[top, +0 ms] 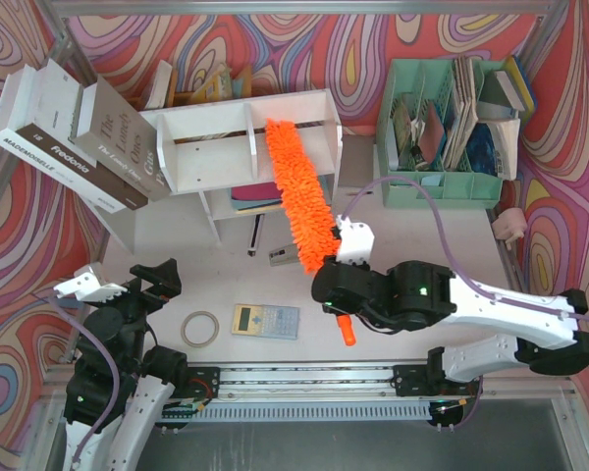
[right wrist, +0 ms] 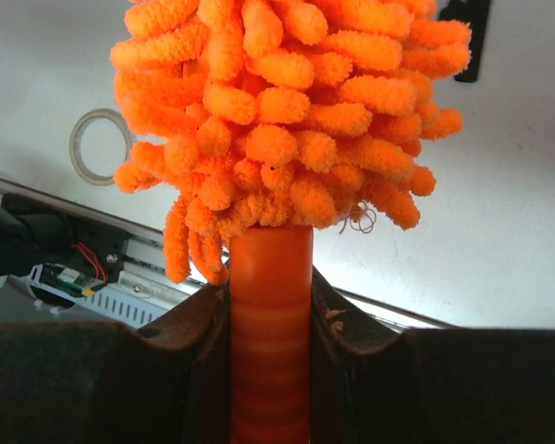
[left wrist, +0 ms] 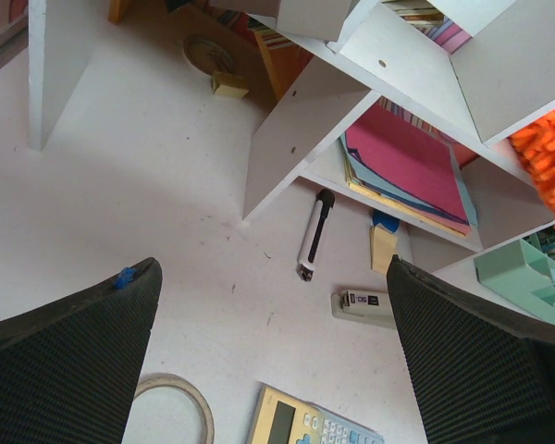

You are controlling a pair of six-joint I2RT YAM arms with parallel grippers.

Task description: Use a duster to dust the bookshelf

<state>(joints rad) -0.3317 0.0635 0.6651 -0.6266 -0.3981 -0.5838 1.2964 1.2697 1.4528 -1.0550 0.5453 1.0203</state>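
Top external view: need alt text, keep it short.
The right arm's fingers are shut on the handle of an orange duster, whose fluffy head reaches up over the front of the white bookshelf to its top board. The left arm's fingers stand open and empty at the near left, by a tape roll and a calculator.

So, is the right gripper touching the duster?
Touching. The right wrist view shows the right gripper closed on the handle of the duster, both sides pressed against it, no gap.
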